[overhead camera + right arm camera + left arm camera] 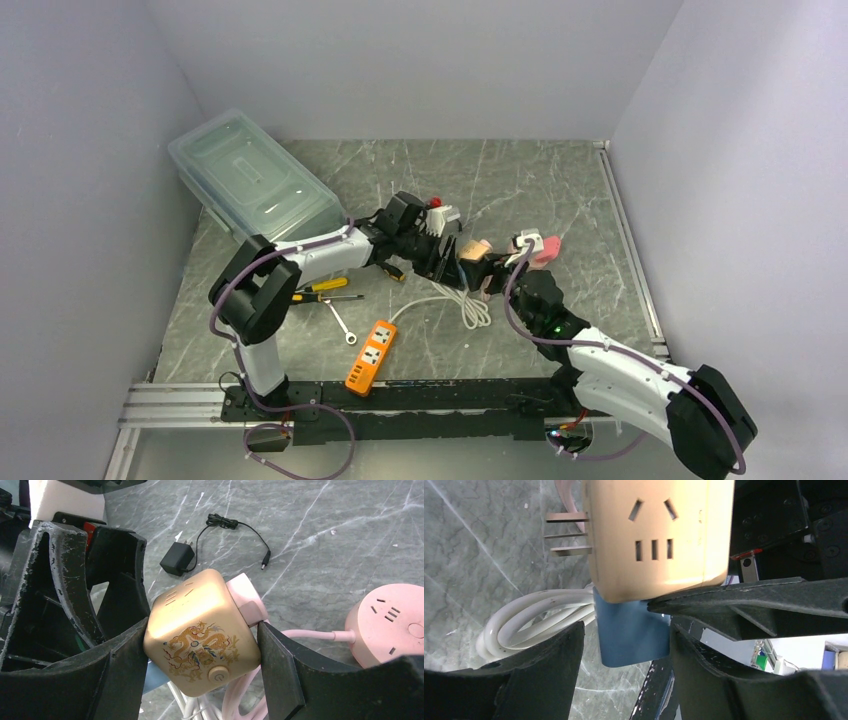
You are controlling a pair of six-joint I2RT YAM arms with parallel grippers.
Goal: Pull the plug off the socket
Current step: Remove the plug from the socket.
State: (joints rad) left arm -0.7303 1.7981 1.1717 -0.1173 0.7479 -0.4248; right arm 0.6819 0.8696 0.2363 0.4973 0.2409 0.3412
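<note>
A gold cube socket (200,630) with a dragon print is held above the table; it also shows in the top view (472,250) and the left wrist view (659,535). My right gripper (200,635) is shut on its two sides. A blue plug (631,630) sticks out of the cube's underside, and a sliver of it shows in the right wrist view (152,677). My left gripper (626,630) straddles the blue plug. One finger touches it, and a thin gap shows at the other. A pink plug (245,600) sits in another face.
A pink round socket (387,622) lies at the right on its pink cord. A coiled white cable (465,300), an orange power strip (371,356), screwdrivers (320,287), a wrench (343,325), a black adapter (176,560) and a clear plastic box (250,175) lie on the table.
</note>
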